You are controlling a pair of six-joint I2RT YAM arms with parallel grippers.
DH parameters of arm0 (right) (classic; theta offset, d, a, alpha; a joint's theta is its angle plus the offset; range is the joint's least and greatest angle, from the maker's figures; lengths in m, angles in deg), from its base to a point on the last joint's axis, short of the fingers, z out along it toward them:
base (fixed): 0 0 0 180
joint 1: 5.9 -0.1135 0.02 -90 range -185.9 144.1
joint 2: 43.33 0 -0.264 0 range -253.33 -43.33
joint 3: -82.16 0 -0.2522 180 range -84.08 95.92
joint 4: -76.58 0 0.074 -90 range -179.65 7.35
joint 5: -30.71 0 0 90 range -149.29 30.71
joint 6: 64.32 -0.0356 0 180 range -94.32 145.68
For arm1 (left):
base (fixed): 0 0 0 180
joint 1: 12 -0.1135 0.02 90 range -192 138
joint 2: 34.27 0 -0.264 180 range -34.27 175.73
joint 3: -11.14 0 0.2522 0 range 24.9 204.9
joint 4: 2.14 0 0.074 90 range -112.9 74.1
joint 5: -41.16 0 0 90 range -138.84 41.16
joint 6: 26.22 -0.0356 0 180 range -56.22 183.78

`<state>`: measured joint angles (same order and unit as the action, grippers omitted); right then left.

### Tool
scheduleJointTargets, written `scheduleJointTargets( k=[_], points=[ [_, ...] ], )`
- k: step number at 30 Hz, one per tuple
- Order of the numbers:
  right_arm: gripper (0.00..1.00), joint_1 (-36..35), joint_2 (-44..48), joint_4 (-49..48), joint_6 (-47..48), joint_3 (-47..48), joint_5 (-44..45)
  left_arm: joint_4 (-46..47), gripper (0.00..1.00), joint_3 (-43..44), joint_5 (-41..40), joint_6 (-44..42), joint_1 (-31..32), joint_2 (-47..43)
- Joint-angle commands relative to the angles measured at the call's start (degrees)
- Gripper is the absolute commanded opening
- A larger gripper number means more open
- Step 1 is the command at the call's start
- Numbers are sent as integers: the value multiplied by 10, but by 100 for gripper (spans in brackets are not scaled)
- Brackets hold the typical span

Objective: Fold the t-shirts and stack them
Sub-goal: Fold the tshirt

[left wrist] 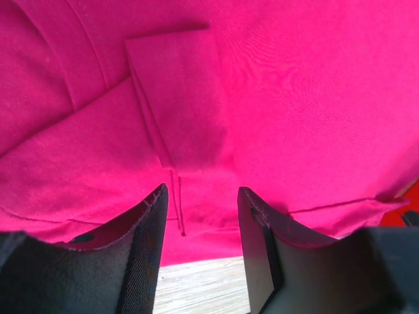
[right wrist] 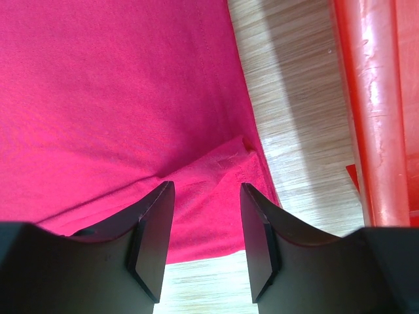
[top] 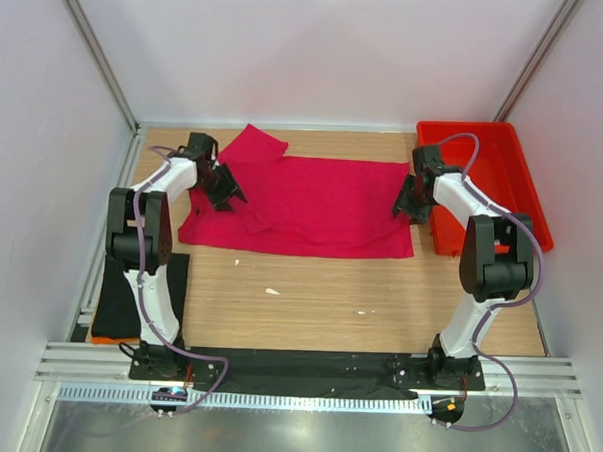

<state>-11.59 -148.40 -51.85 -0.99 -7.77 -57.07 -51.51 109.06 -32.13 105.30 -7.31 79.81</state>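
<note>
The crimson-pink t-shirt (top: pixel 318 202) lies spread flat across the back of the wooden table, one sleeve (top: pixel 253 144) flipped up at the back left. My left gripper (top: pixel 226 196) hovers over the shirt's left part, jaws open, with a folded flap (left wrist: pixel 180 98) and hem ahead of the gripper (left wrist: pixel 200 196). At the shirt's right edge my right gripper (top: pixel 407 209) also stands open; a small turned-over corner (right wrist: pixel 222 163) lies just beyond the gripper (right wrist: pixel 206 190). Nothing sits between either pair of fingers. The black t-shirt (top: pixel 174 281) lies at the near left, partly behind the left arm.
A rigid red tray (top: pixel 504 165) stands at the back right, its wall (right wrist: pixel 370 98) close beside the right gripper. White walls enclose the table on three sides. Small white specks (top: pixel 272 291) dot the bare wood in front of the shirt.
</note>
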Motion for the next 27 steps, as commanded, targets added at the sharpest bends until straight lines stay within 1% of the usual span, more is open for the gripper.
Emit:
scheduleJointTargets(
  k=[1,3,7,9,13,16,19,20,21,23,24,26,27],
  points=[
    [51,2,7,0,8,26,2,-19,48,32,-12,-6,-1,14],
    [51,4,6,1,10,27,2,-28,48,31,-24,-7,-1,15],
    [51,5,2,1,9,29,-2,6,47,9,-12,-3,-1,13],
    [51,5,0,1,9,33,-4,12,47,13,-12,-2,-1,23],
    [51,6,-1,4,10,36,-6,11,42,38,-10,-5,-1,42],
    [51,5,0,5,11,34,-5,-5,41,51,-19,-11,-1,50],
    [51,6,2,5,14,33,-4,2,40,45,-25,-9,-1,45],
    [51,5,2,4,14,33,-5,3,39,45,-26,-9,-2,45],
    [51,5,1,3,13,33,-5,5,34,45,-24,-8,-1,44],
    [51,5,-1,3,13,35,-9,8,30,46,-24,-6,-1,42],
    [51,5,-4,3,12,36,-9,11,23,46,-22,-6,-2,40],
    [51,6,-6,3,10,39,-11,12,17,47,-25,-8,-1,34],
    [51,5,-7,3,10,40,-12,12,11,49,-28,-9,-1,32]
  ],
)
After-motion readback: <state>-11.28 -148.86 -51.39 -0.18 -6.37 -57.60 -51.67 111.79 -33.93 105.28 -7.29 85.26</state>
